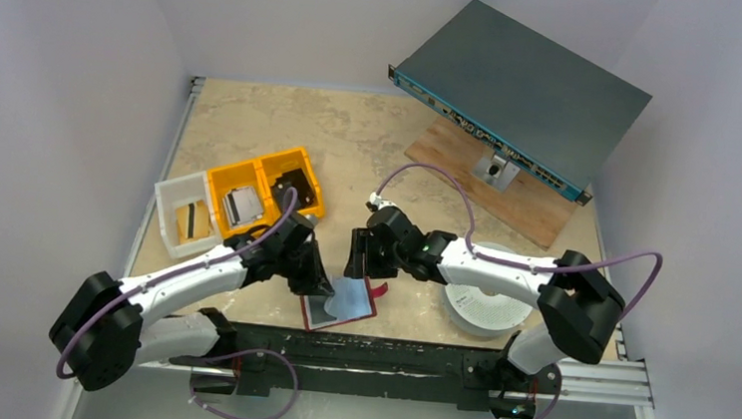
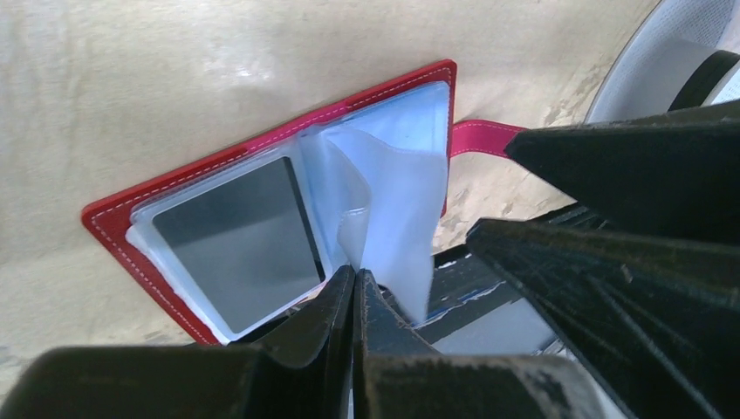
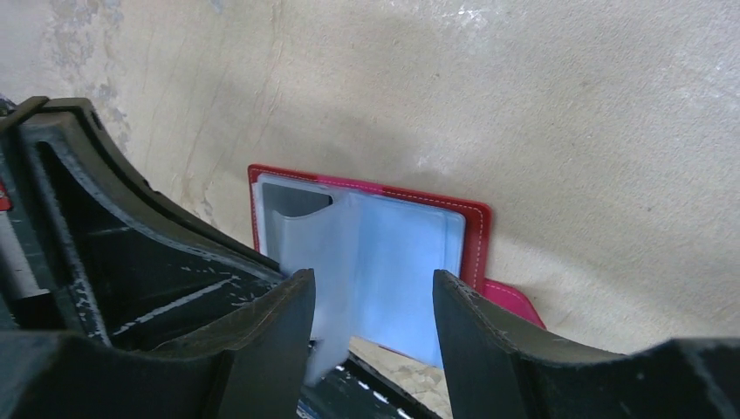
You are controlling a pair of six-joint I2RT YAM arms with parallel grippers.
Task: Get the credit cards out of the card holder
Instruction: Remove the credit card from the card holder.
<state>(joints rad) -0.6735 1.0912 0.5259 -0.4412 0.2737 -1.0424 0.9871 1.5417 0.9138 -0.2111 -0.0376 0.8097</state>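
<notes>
Open card holder (image 2: pixel 297 188), fingers (image 2: pixel 323 323) pinching pale sleeve (image 2: pixel 393 218)

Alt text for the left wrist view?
Left gripper shut on a pale blue plastic sleeve of the red card holder, which lies open on the beige table. A grey card sits in one pocket; the right gripper looms black at frame right.

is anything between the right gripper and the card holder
Nothing visible: the open right gripper looks straight at the open card holder. The left gripper sits beside it, pinching a clear sleeve.
</notes>
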